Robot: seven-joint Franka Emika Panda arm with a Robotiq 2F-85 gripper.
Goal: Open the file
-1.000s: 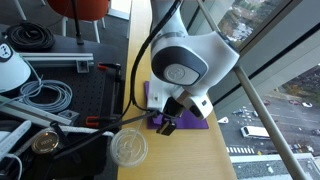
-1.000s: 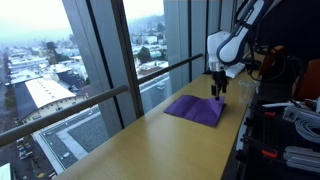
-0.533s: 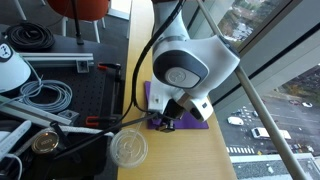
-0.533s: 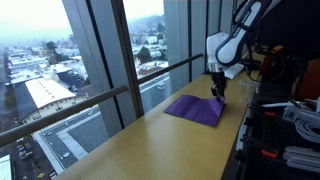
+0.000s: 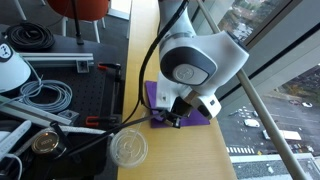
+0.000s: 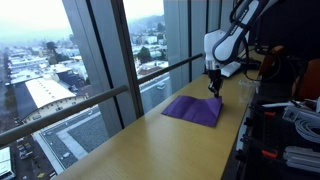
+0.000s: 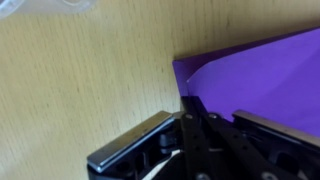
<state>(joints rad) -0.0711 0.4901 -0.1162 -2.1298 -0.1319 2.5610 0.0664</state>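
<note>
The file (image 5: 157, 95) is a thin purple folder lying flat on the wooden table (image 5: 185, 158), near the window side; in an exterior view it shows as a flat purple square (image 6: 194, 108). My gripper (image 5: 175, 120) points down at the file's near edge, jaws shut. In the wrist view the black fingers (image 7: 195, 112) meet right at the left edge of the file (image 7: 262, 72), where the cover edge curls up slightly. From the far exterior view my gripper (image 6: 212, 89) stands at the file's far corner.
A clear plastic cup (image 5: 129, 148) stands on the table just in front of the file. A black bench with cables (image 5: 45, 95) and a white object (image 5: 10, 65) lies beside the table. Window glass and a rail (image 6: 120, 95) border the table's other side.
The jaws have gone from open to shut at the file's edge. The arm has shifted only slightly; the file still lies flat.
</note>
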